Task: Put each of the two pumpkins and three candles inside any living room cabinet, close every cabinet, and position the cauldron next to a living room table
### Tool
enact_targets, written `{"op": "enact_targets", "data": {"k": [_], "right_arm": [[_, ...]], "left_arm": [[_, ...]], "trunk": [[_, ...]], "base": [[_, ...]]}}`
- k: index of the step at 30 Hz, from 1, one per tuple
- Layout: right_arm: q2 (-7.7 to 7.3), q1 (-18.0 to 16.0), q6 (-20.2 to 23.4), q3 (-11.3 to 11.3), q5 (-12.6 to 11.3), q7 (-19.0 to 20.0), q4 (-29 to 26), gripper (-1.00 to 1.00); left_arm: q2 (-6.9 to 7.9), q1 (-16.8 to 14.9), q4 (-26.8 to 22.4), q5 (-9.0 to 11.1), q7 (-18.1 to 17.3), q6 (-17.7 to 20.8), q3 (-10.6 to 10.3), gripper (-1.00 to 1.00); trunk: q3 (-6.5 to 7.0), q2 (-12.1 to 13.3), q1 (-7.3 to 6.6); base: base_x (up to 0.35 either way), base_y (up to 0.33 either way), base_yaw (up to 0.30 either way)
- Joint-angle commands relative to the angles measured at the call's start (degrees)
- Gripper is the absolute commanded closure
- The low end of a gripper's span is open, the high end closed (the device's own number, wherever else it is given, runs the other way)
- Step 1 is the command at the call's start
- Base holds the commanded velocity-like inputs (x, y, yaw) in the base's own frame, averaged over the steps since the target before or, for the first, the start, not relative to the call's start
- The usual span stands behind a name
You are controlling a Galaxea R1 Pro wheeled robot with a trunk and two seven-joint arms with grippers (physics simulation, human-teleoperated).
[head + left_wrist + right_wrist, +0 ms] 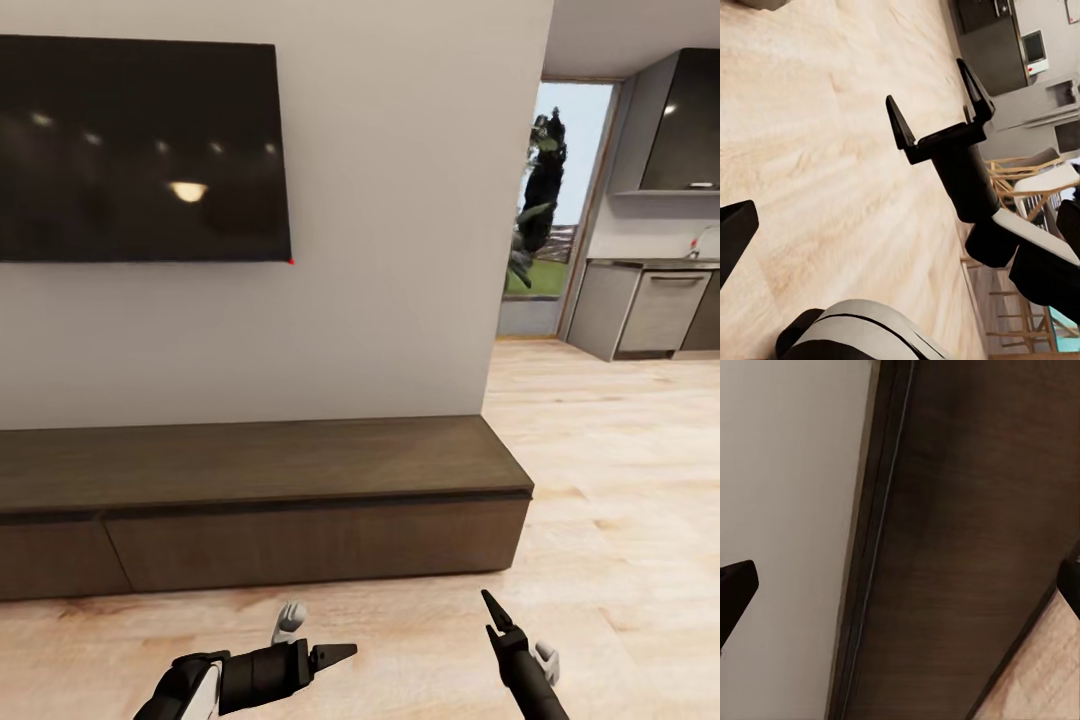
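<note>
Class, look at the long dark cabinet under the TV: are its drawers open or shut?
Shut. In the head view the cabinet shows flat drawer fronts flush with each other, with only thin seams and no pale interior showing.

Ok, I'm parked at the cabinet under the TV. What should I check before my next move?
1. Cabinet in front of the robot: ok.
2. Drawer fronts flush, none pulled out in the head view: ok.
3. Left gripper empty: ok, nothing at it; open or shut, cannot tell.
4. Right gripper empty and open: ok, fingers spread in the left wrist view.
5. Cabinet top free of pumpkins and candles: ok in the visible stretch.
6. Left end of the cabinet, cut off by the picture edge: cannot tell.
</note>
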Motion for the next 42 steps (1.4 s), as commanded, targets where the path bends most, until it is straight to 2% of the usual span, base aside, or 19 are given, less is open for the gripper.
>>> {"op": "enact_targets", "data": {"k": [1,4,9,15,34,42], "right_arm": [[-0.02,0.0,0.6,0.0,-1.3,0.2,0.1,-1.0],[-0.07,0.0,1.5,0.1,-3.1,0.2,0.1,-1.0],[-0.17,0.0,2.5,0.1,-3.8,0.0,0.2,-1.0],[-0.18,0.0,4.7,0.1,-3.7,0.2,0.2,-1.0],[-0.14,0.0,4.8,0.1,-3.6,0.1,0.2,-1.0],[-0.11,0.0,5.0,0.1,-3.7,-0.2,0.2,-1.0]], "left_arm": [[0.05,0.0,0.0,0.4,0.1,0.4,-0.1,-1.0],[0.05,0.0,0.0,0.4,0.1,0.4,-0.1,-1.0],[0.05,0.0,0.0,0.4,0.1,0.4,-0.1,-1.0],[0.05,0.0,0.0,0.4,0.0,0.4,-0.1,-1.0],[-0.03,0.0,0.0,0.3,0.1,0.3,-0.2,-1.0],[-0.07,0.0,0.0,0.4,0.1,0.3,-0.1,-1.0]], "trunk": [[-0.06,0.0,0.02],[-0.06,0.0,0.02],[-0.06,0.0,0.02],[-0.06,0.0,0.02],[-0.06,0.0,0.02],[-0.06,0.0,0.02]], "base": [[0.303,0.0,0.0],[0.287,0.0,0.0],[0.23,0.0,0.0],[0.206,0.0,0.0],[0.233,0.0,0.0],[0.037,0.0,0.0]]}}
